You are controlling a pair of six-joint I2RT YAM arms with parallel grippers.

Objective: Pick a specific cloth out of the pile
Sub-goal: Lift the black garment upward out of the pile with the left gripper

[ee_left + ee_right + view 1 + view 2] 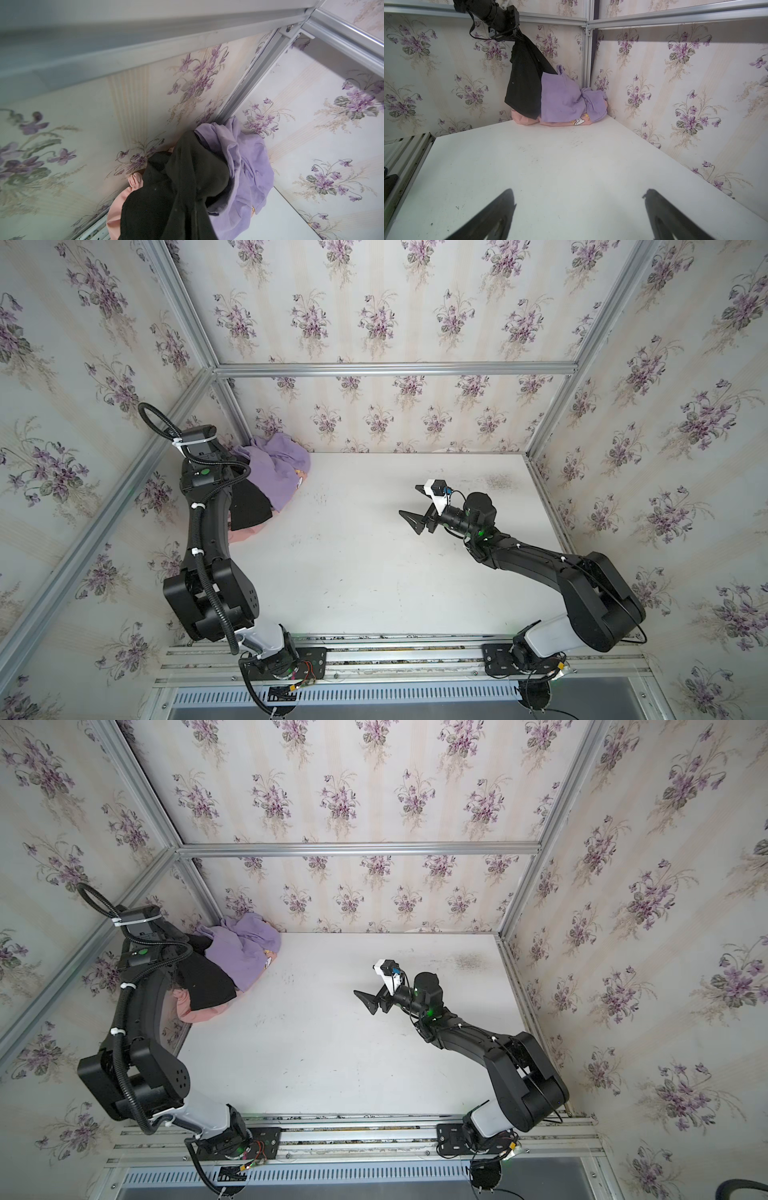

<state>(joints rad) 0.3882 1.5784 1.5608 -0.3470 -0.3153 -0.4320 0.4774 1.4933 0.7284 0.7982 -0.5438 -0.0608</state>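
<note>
Right wrist view: the left hand (517,35), raised against the flowered wall, is pinched shut on a gathered end of the black cloth (525,83). The cloth hangs below it, its long axis running steeply down to the pile (579,112) in the bench's (550,166) far corner. Its lower hem lies on the salmon-pink cloth (525,120), and the lilac cloth (564,97) overlaps one edge, so it appears not yet clear of the heap. The right hand (578,191) is spread wide over bare bench and holds nothing.

Both top views: the left arm (208,522) reaches into the far-left corner and hides its own hand, so the grip cannot be read from above. The black cloth (205,979) shows between lilac and pink. The right hand (409,501) hovers mid-bench, well apart from the pile, so the left is plainly the nearer. Open bench lies away from the corner, the likely direction for drawing the cloth out.

Left wrist view: the black cloth (176,187) fills the lower middle and drops straight away from the lens. The lilac cloth (249,166) touches one side and the salmon-pink cloth (116,212) peeps out at the other. No fingers are in frame. This view also shows how tightly the pile is pressed into the wall corner.
</note>
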